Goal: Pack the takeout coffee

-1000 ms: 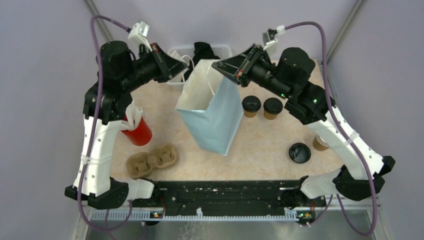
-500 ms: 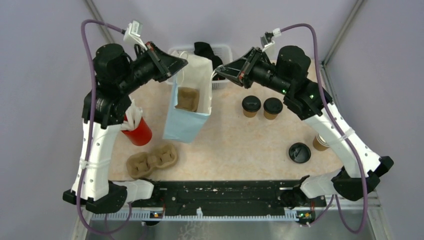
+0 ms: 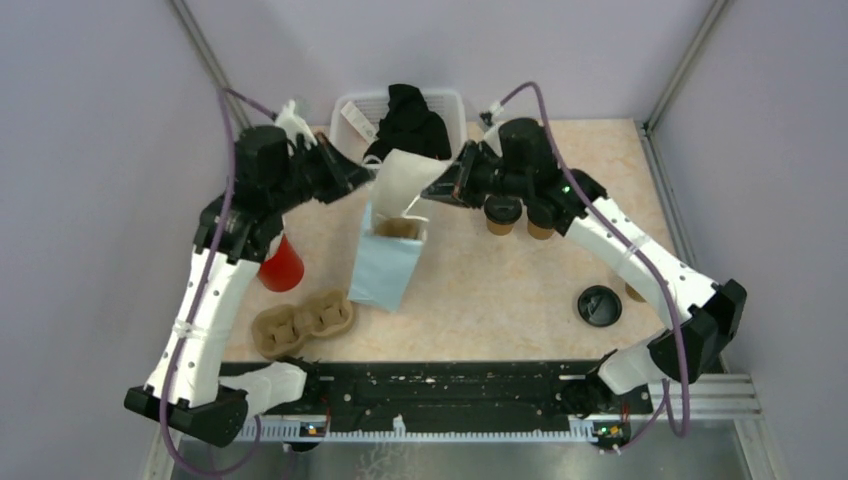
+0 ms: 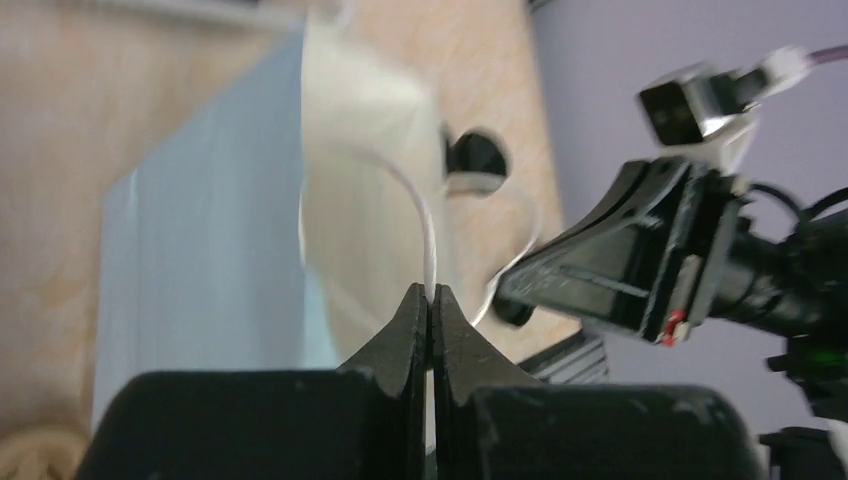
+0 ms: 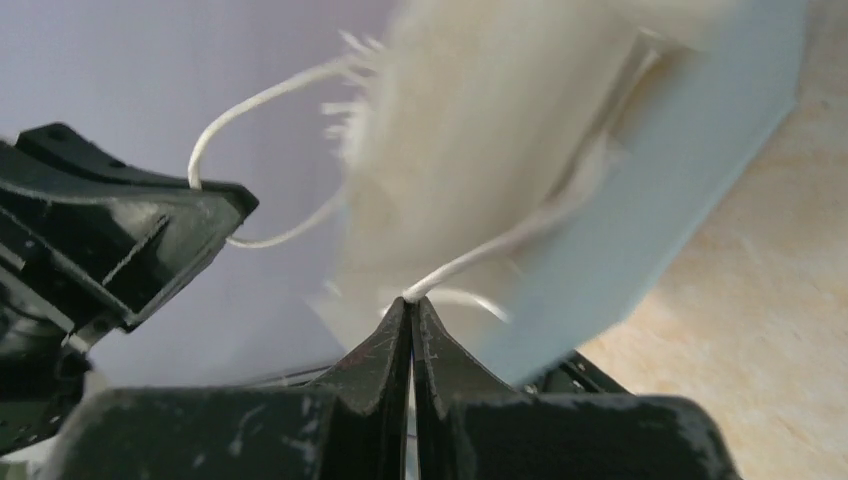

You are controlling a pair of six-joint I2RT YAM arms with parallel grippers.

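Observation:
A light blue paper bag (image 3: 385, 268) with a white inside hangs tilted at mid-table, its mouth open. A brown moulded carrier (image 3: 400, 229) shows inside it. My left gripper (image 3: 368, 181) is shut on one white string handle (image 4: 425, 225). My right gripper (image 3: 432, 192) is shut on the other handle (image 5: 500, 245). The two grippers face each other across the bag mouth. Two takeout coffees (image 3: 502, 214) (image 3: 541, 224), brown cups with black lids, stand just right of the bag, partly hidden under my right arm. One lid (image 4: 477, 156) shows in the left wrist view.
A loose black lid (image 3: 598, 305) lies at the right, and a brown cup (image 3: 632, 291) peeks from behind the right arm. A red cup (image 3: 282, 268) and a second brown carrier (image 3: 303, 322) sit at the left. A white basket (image 3: 350, 104) holding black cloth stands at the back.
Both arms have come down, lowering the bag from high up to just above the table. Both grippers stay shut on the handles.

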